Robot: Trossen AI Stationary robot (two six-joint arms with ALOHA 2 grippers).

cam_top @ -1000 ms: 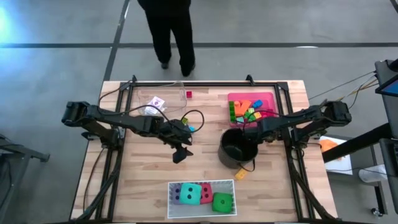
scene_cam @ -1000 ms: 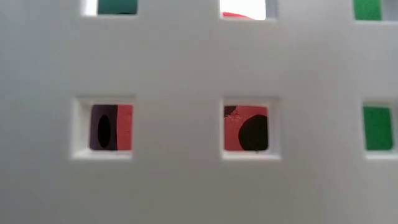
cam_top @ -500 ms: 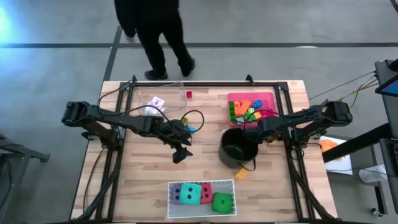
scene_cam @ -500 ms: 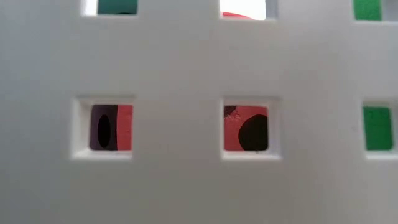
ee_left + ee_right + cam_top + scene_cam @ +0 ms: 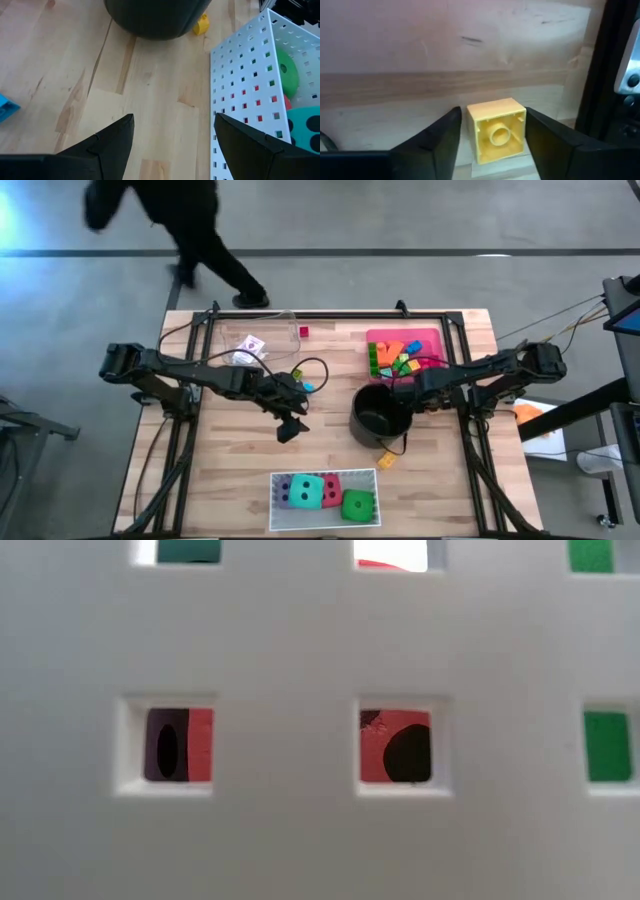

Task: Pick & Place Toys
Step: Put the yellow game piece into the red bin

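While the four soft dice sit together in the white perforated tray (image 5: 325, 473) at the near edge of the table, purple (image 5: 294, 493), teal (image 5: 311, 488), red (image 5: 332, 489) and green (image 5: 358, 504), I count that part of the job as done. Most of the small plastic blocks (image 5: 398, 360) are heaped in the pink tray (image 5: 432, 334) at the far right, so the sorting looks well past halfway to me.

What is left, as I judge it, are the strays. My right hand (image 5: 403, 393) is down just on the far right side of the black pot (image 5: 378, 418), and its wrist view shows a yellow block (image 5: 497, 132) sitting square between the jaws. They bracket it closely, but I cannot tell whether they have actually pinched it.

Another yellow block (image 5: 387, 461) lies on the table just near of the pot. A blue block (image 5: 306, 387) lies left of the pot, and a small red one (image 5: 303, 332) sits towards the far edge. The cards (image 5: 249, 344) lie at the far left.

My left hand (image 5: 289, 427) hangs over the middle of the table, left of the pot, spread wide and holding nothing.
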